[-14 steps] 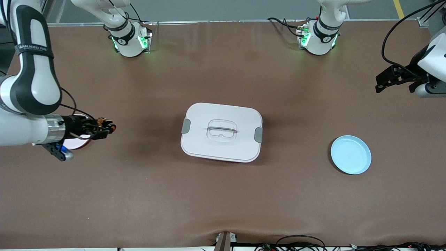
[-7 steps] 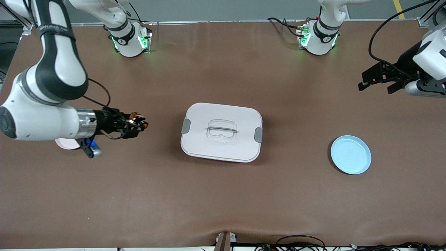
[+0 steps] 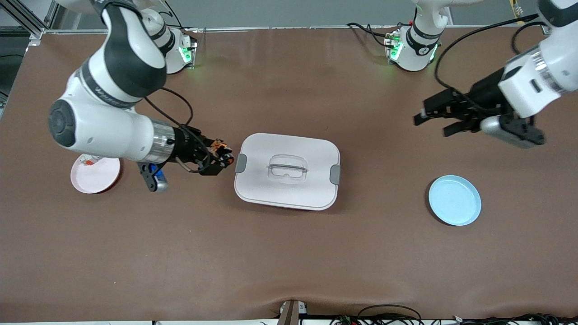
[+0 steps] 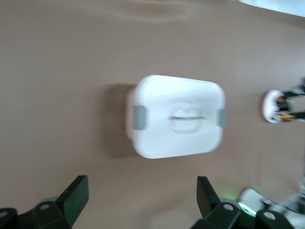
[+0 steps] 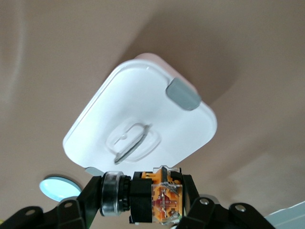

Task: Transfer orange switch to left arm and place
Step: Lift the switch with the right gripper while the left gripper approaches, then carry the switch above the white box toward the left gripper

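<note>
Front view: the orange switch (image 3: 220, 151), clamped in the right end effector (image 3: 221, 159), now hangs just beside the box's (image 3: 287, 170) grey clip, having travelled from over the pink plate (image 3: 95, 174). The left end effector (image 3: 433, 121), fingers spread and empty, has swung in over bare bench (image 3: 289, 253), suggesting a handover is near.
</note>
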Robot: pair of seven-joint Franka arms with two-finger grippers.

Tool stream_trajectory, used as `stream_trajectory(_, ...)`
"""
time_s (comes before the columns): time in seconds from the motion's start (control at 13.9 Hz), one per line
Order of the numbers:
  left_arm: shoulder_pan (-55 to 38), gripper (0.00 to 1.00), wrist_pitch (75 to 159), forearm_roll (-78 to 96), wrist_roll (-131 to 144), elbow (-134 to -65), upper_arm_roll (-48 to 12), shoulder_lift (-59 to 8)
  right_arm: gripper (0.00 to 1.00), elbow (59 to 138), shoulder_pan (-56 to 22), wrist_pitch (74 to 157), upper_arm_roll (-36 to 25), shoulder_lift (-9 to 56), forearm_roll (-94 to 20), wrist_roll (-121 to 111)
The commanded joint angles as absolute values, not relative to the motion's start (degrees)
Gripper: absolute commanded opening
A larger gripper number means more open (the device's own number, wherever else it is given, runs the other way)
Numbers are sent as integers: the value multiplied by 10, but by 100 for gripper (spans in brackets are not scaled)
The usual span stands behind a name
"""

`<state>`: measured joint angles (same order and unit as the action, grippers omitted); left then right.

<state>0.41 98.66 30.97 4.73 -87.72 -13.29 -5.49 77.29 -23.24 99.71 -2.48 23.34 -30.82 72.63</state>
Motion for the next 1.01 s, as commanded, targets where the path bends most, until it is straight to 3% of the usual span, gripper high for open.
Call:
stream_trajectory(0.0, -1, 100, 1042, 378, 51, -905, -162, -62, 0, 735, -252, 1014, -31, 257, -330, 784)
stream_trajectory(0.36, -4, 100, 1198, 482, 50, -983, -222, -69, 0, 674, -284, 1049, -30, 296, -340, 881)
stream_trajectory(0.65, -6, 99, 1276, 561, 42, -984, -261, -100, 0, 637, -302, 1069, -30, 323, -339, 938)
stream_trajectory(0.94, -14, 85, 1350, 595, 21, -971, -293, -136, 0, 624, -315, 1091, -30, 324, -339, 984)
